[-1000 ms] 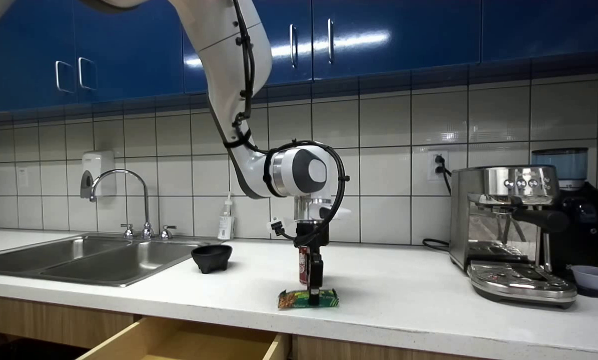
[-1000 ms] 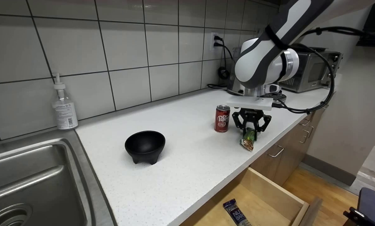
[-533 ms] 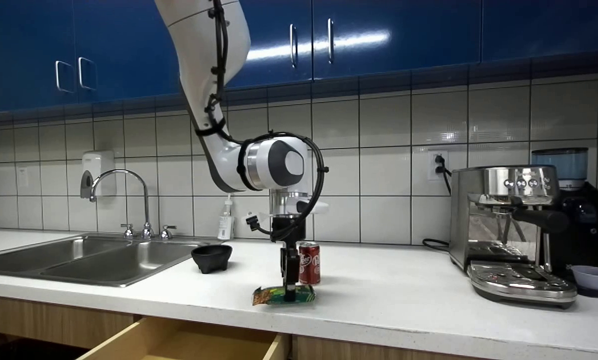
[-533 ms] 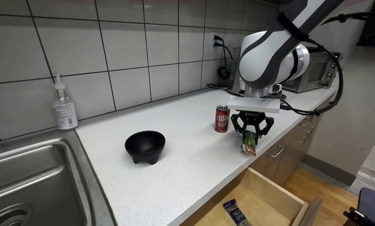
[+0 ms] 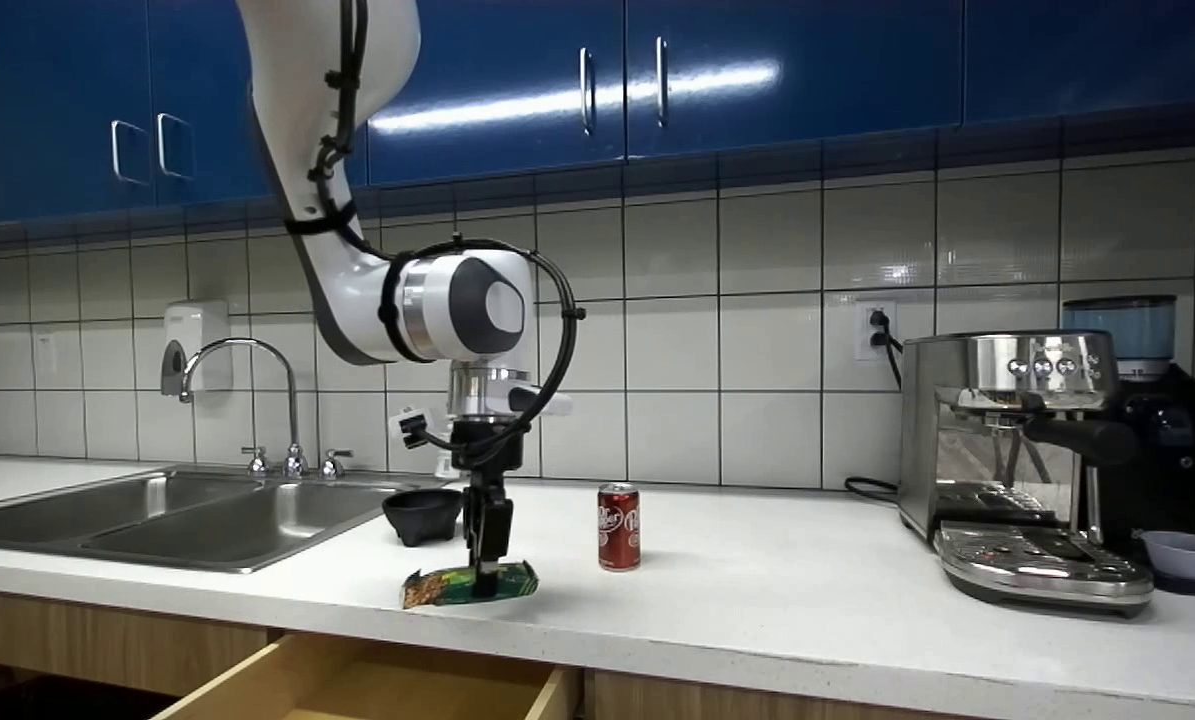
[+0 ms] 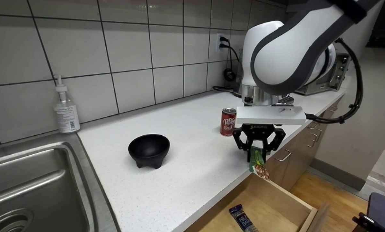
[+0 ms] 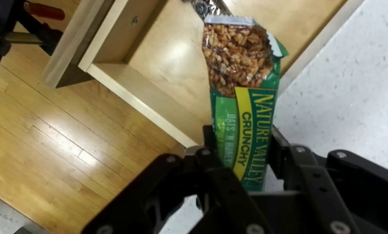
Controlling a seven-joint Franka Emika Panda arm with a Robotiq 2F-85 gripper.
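Grasping 1 granola bar (image 7: 241, 100) w/ gripper (image 7: 242, 138) | just moved farther from soda can (image 6: 227, 122), nearer open drawer (image 6: 276, 196) | so prob. mid-carry, not yet let go

Nature Valley bar (image 7: 242, 104): green, yellow band, brown oat print. Gripper (image 6: 256, 158): black. Dr Pepper can (image 5: 619, 528): red, white lettering. Footed bowl (image 6: 149, 151): black. Surface (image 7: 349, 97): white, grey-speckled. Cabinets (image 5: 807, 75): blue. Nut bar (image 6: 243, 219): navy, white lettering.
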